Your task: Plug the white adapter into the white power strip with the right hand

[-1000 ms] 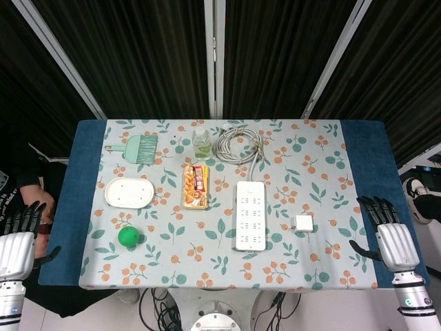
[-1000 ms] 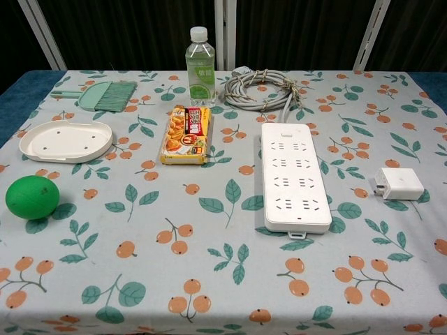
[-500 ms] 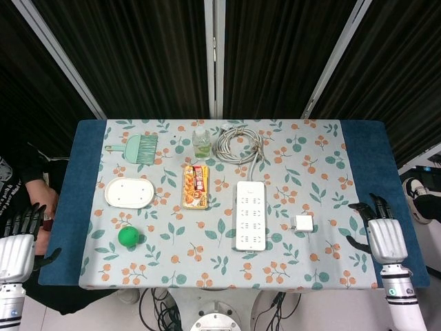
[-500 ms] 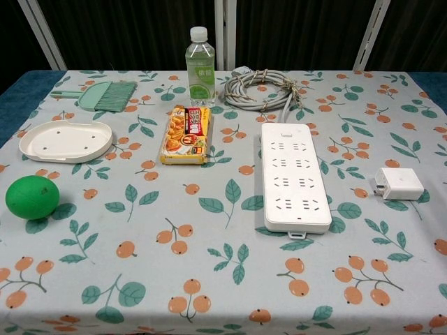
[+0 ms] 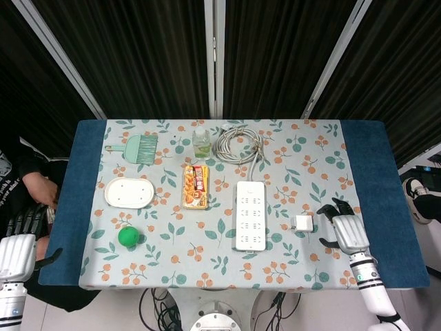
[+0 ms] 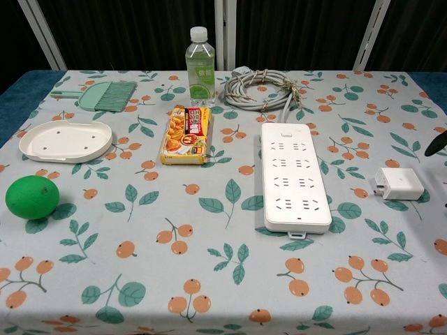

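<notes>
**Right hand beside adapter, no contact**

White adapter (image 5: 304, 223) lies flat on the table (image 5: 365, 152), at 3 o'clock of the white power strip (image 5: 251, 215), apart from it, prongs facing the strip in chest view. Right hand (image 5: 348, 231) sits just at 3 o'clock of the adapter, fingers (image 5: 339, 207) spread, holding nothing. Left hand (image 5: 15, 254) at the table's 8 o'clock corner, off the cloth, fingers spread, empty.
</notes>
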